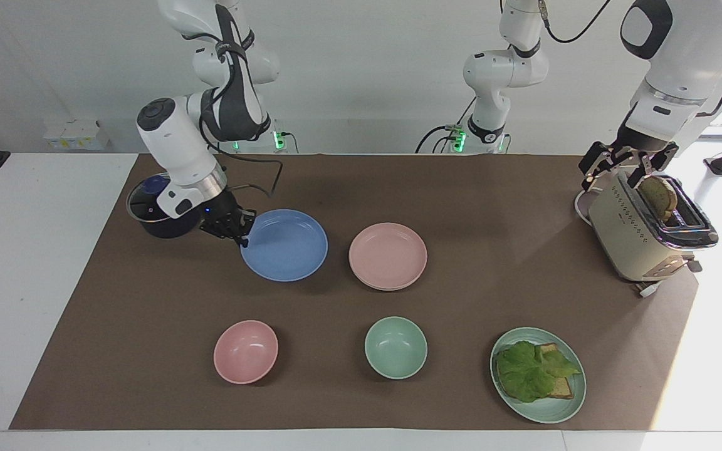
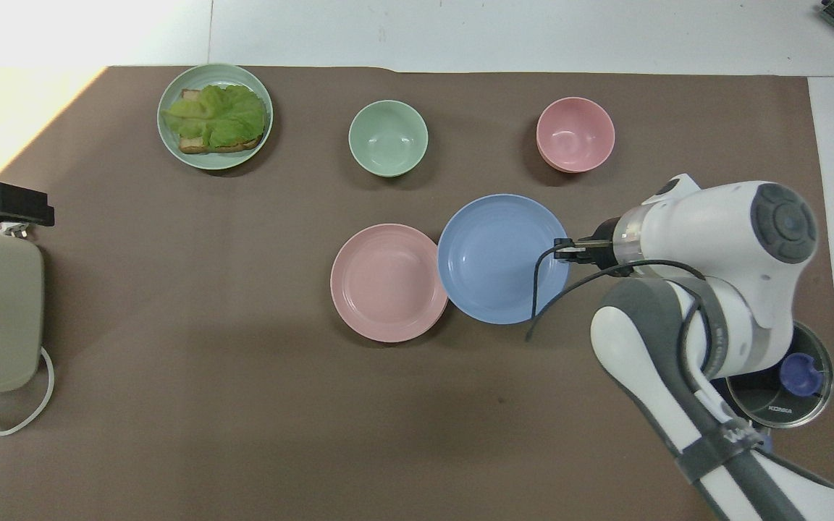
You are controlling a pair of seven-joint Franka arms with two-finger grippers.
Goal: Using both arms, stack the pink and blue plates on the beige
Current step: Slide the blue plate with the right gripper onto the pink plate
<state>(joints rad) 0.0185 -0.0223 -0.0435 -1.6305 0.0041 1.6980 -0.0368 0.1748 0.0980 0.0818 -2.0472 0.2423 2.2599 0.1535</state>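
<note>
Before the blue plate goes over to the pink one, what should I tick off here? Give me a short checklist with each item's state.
1. Right hand shut on the blue plate at its rim: ok.
2. Blue plate lifted: ok, a shadow lies beneath it.
3. Blue plate level in the grip: cannot tell.
4. Pink plate sitting on the beige plate: ok, a pale rim shows under it.
5. Top of the pink plate bare: ok.
6. Left hand out of the way, open over the toaster: ok.
</note>
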